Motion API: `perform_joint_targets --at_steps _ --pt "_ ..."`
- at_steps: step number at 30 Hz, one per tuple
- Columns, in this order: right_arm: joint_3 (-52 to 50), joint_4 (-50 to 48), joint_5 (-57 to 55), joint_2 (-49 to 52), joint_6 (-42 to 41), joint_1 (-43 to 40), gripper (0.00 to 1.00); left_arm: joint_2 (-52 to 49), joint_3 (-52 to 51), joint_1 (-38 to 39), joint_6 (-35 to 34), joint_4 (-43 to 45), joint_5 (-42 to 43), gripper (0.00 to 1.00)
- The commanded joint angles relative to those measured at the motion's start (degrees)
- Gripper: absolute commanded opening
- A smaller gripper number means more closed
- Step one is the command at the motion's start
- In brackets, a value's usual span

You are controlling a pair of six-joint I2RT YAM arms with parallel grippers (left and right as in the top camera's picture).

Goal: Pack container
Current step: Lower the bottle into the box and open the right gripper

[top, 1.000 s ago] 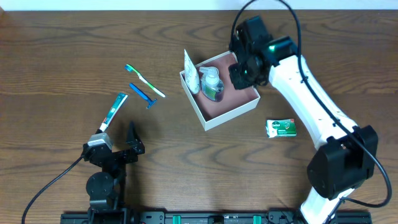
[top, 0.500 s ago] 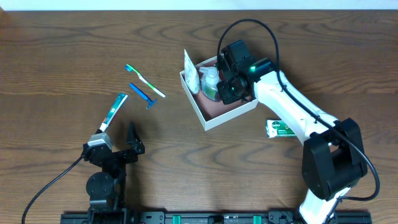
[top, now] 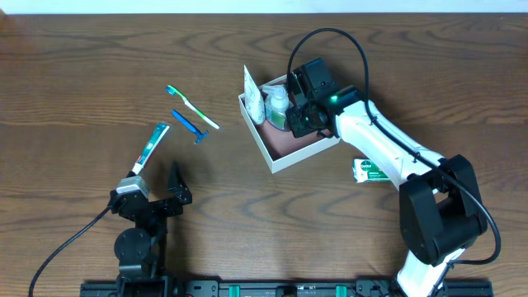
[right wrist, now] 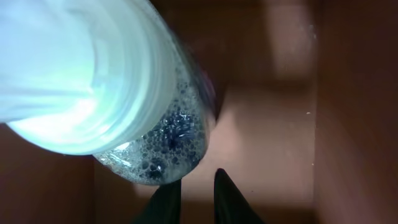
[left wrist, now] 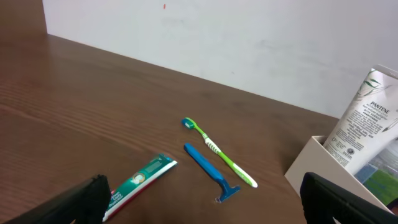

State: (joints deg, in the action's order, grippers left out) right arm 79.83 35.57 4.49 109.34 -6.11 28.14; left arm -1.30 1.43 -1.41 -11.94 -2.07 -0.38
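L fingers (top: 176, 186) wide open, empty. R fingers (right wrist: 176, 199) nearly closed, gripping nothing, inside container (top: 276, 157) beside bottle (right wrist: 155, 146).

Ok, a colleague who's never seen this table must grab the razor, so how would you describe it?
Find the white box near the table's middle, then look to its left, where three slim items lie. The razor is the middle one, between the green toothbrush and the toothpaste tube; it alone is blue with a T-shaped head.
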Motion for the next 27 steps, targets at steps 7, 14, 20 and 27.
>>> perform_joint_targets --at_steps 7,14,20,27 --pt "-0.5 -3.8 0.2 0.5 0.3 3.2 0.17 -0.1 -1.2 -0.3 0.5 -2.0 -0.9 0.98" --pt "-0.5 -3.8 -0.6 0.5 0.6 3.6 0.17 -0.1 -1.2 -0.3 0.5 -2.0 -0.9 0.98" --pt "-0.4 -0.7 -1.5 0.0 1.5 3.5 0.2 -0.1 -1.2 -0.3 0.5 -2.0 -0.9 0.98" --pt "-0.4 5.1 -5.8 -1.0 1.4 2.1 0.36 -0.1 -1.2 -0.3 0.5 -2.0 -0.9 0.98"
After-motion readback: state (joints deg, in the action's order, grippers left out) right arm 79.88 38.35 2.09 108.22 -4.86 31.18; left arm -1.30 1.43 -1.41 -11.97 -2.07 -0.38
